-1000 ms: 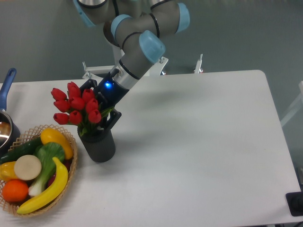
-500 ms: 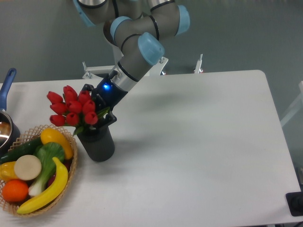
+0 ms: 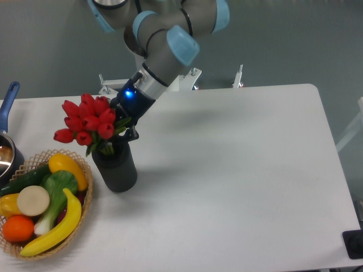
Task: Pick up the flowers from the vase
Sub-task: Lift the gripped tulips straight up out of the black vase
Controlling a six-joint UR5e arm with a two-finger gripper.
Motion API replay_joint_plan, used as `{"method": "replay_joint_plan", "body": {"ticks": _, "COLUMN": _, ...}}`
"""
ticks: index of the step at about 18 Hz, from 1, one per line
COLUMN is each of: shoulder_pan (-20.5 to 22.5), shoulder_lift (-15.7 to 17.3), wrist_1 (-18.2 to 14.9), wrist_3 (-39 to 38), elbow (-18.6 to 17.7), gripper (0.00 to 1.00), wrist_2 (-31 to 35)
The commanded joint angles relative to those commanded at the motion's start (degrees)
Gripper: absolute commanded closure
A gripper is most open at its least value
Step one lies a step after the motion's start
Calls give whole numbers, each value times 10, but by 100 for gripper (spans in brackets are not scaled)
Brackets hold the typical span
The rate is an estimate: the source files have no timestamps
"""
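The flowers [image 3: 85, 120] are a tight bunch of red tulip buds with green leaves, tilted to the left above the vase [image 3: 116, 169], a dark grey-black cylinder on the white table. The bound stems still reach down into the vase mouth. My gripper [image 3: 120, 129] comes in from the upper right and is shut on the flowers at the leaves just below the buds. Its fingertips are partly hidden by the leaves.
A wicker basket [image 3: 76, 224] with a banana, orange, cucumber and other produce stands just left of the vase. A pot with a blue handle [image 3: 8, 102] is at the far left edge. The white table [image 3: 238, 170] stretches to the right.
The gripper has risen with the flowers in it. The bunch is higher and tilted more to the left; the stems have come partly out of the vase. The vase has not moved.
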Motion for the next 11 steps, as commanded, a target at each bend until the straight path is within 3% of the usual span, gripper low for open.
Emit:
{"method": "replay_joint_plan", "body": {"ticks": 7, "shoulder_pan": 33, "shoulder_lift": 12, "wrist_1": -6, "wrist_3": -123, "elbow": 52, "gripper": 89, "wrist_2": -40}}
{"method": "replay_joint_plan", "body": {"ticks": 11, "shoulder_pan": 47, "shoulder_lift": 32, "wrist_1": -32, "wrist_3": -135, "elbow": 58, "gripper": 89, "wrist_2": -43}}
